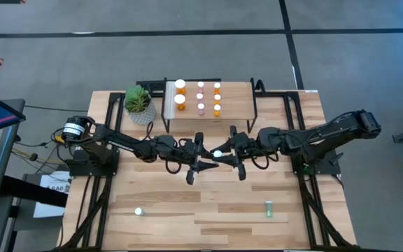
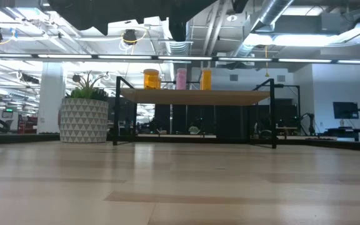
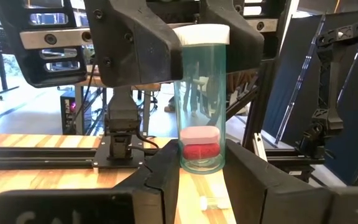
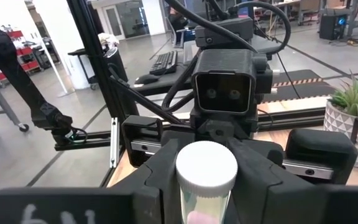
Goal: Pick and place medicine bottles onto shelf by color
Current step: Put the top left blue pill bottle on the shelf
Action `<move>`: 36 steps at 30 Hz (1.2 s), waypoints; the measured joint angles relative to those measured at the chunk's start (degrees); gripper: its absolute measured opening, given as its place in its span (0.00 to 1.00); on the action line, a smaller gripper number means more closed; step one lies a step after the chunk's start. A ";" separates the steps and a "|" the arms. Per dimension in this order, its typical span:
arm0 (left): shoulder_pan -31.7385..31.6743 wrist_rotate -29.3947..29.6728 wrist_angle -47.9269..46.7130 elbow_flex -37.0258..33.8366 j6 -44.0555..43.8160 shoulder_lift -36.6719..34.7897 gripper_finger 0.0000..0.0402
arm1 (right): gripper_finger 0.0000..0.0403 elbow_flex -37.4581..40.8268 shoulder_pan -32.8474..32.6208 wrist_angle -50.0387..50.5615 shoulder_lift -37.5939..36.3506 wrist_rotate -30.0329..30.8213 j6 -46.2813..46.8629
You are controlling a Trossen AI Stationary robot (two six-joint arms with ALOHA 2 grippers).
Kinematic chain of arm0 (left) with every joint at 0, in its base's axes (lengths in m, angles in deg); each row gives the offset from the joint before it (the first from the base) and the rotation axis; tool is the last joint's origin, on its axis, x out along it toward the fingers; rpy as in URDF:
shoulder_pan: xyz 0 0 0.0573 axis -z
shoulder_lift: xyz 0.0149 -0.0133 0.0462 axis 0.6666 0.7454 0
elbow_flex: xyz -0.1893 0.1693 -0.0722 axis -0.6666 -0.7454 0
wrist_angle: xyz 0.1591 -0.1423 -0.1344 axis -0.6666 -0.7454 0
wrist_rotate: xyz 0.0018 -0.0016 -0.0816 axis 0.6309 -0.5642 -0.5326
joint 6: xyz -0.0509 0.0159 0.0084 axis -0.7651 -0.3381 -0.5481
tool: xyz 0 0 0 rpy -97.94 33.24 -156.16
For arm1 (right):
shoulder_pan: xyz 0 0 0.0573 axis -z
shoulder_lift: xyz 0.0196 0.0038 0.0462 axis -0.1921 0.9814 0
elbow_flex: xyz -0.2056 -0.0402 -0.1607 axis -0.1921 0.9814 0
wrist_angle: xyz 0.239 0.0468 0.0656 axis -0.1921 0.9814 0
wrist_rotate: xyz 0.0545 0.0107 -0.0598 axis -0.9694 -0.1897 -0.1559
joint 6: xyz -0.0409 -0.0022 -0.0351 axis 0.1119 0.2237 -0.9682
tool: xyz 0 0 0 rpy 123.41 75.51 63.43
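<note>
High view: both arms met over the middle of the tabletop (image 1: 208, 210), just in front of the shelf (image 1: 233, 112). The left hand (image 1: 200, 159) and right hand (image 1: 231, 155) faced each other with a white-capped teal bottle (image 1: 217, 153) between them. The shelf stood at the far edge, carrying two larger orange bottles (image 1: 180, 94) at its left end, then pink bottles (image 1: 201, 96) and small orange bottles (image 1: 217, 98) in rows. A potted plant (image 1: 139, 103) sat just left of the shelf. Two green bottles lay near the front edge: one (image 1: 138, 211) toward the left corner, one (image 1: 269, 208) toward the right, on its side.

Low view: dark parts of the hands showed at the top edge. The shelf stood at the far side with orange and pink bottles on top; the plant's pot (image 2: 84, 120) was to its left.

Left wrist view: the teal bottle (image 3: 200, 99) was upright, the left fingers (image 3: 160, 180) spread beside its base, the right hand pinching it near the cap.

Right wrist view: the right hand (image 4: 206, 180) pinched the bottle (image 4: 206, 171), cap toward the camera.
</note>
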 joint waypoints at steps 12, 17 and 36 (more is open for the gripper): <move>-0.02 6.12 -8.34 0.00 0.89 -2.64 0.50 | 0.32 0.00 1.98 2.26 -0.04 -0.13 0.32; 0.00 11.63 -16.92 0.00 3.10 -6.55 0.57 | 0.34 0.02 3.76 4.03 -0.70 -0.11 0.27; 0.90 22.50 -4.28 -16.46 7.85 -23.72 0.58 | 0.34 0.02 28.33 14.46 -11.19 0.17 -9.85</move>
